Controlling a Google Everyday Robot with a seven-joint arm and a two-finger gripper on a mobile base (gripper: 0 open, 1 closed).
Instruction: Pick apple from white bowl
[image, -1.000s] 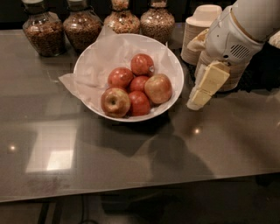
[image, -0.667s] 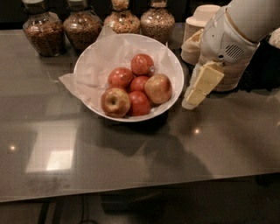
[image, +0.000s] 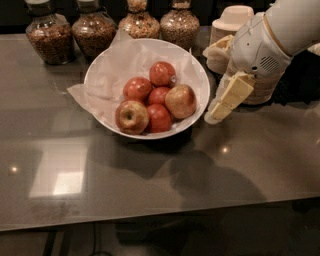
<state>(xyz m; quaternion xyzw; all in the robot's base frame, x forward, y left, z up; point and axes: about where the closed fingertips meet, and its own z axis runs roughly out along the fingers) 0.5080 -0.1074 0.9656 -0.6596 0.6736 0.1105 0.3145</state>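
The white bowl (image: 199, 75), lined with crinkled white paper, stands on the grey table (image: 150, 175) at the upper middle. It holds several apples. The apple (image: 181, 101), the largest and palest, golden-yellow with a pink blush, lies at the bowl's right side. A yellow-centred apple with red edges (image: 131, 116) lies at the front left, with smaller deep-red apples (image: 159, 118) between and behind them. My gripper (image: 216, 112), cream-coloured on a white arm, hangs just outside the bowl's right rim, tips pointing down and left well above the table, right of the apple. It holds nothing.
Several glass jars of grains (image: 47, 37) stand along the back edge behind the bowl. Stacked beige bowls (image: 235, 22) sit at the back right, partly behind my arm. The table's front edge (image: 150, 220) runs across the bottom.
My gripper has moved a little to the left, closer to the bowl's right rim. The bowl and apples have not moved.
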